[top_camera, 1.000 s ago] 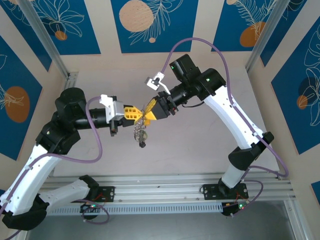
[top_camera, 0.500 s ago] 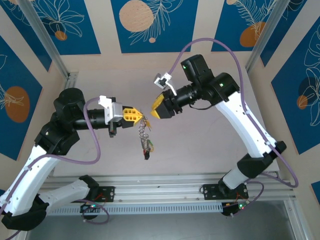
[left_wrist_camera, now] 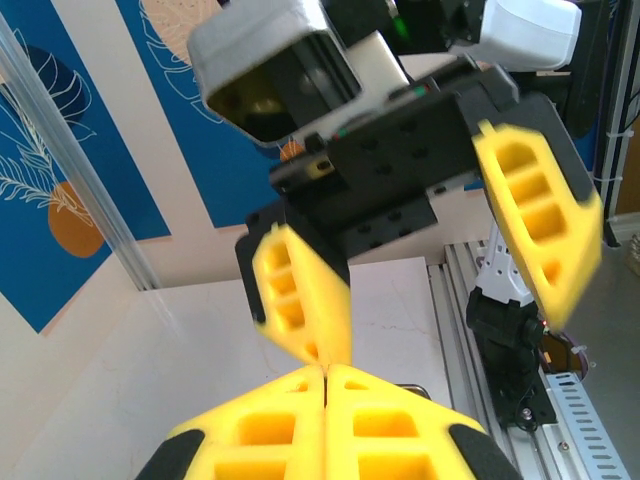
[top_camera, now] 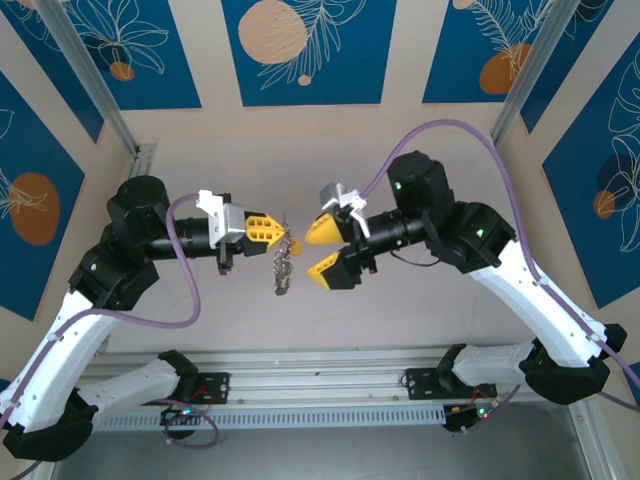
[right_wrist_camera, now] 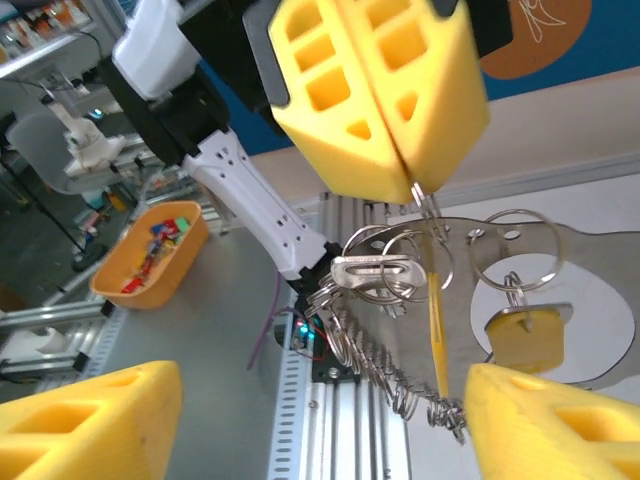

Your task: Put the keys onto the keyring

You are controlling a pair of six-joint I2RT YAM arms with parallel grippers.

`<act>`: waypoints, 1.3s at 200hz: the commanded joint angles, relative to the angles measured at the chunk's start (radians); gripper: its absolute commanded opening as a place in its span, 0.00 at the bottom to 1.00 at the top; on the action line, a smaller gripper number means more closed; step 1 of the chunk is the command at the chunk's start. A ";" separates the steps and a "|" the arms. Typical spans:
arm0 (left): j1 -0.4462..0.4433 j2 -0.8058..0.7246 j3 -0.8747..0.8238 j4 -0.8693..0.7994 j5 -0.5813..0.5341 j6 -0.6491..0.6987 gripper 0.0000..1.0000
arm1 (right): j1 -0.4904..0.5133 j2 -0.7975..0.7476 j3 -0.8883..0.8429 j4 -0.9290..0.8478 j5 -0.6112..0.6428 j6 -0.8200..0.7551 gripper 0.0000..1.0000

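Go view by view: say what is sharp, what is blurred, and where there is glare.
Top view: even light, sharp; the keyring is too small for detail. Left wrist: the left gripper looks slightly soft; the white casing top right is blown out. Right wrist: keyring crisp, the right gripper at the bottom corners blurred, background soft.

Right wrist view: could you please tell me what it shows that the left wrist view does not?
Right wrist view, not the left: the keyring, its rings and chain dangling from the left gripper's shut fingertips, plus an orange bin in the background. Left wrist view, not the right: the right gripper's black body and its wrist camera, seen head-on. Both share: the left gripper shut, the right gripper's yellow fingers spread wide, and the pale table.
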 commanded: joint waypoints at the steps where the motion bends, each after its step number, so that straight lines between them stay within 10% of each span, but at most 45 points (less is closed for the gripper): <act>1: -0.005 -0.008 0.038 0.071 0.038 -0.021 0.00 | 0.050 -0.001 -0.030 0.092 0.197 0.021 0.80; 195: -0.004 -0.004 0.019 0.048 0.000 0.004 0.00 | 0.114 0.035 0.052 0.089 0.382 0.017 0.31; 260: -0.001 -0.005 0.016 0.046 0.000 0.005 0.00 | 0.113 0.018 0.035 0.046 0.435 0.023 0.30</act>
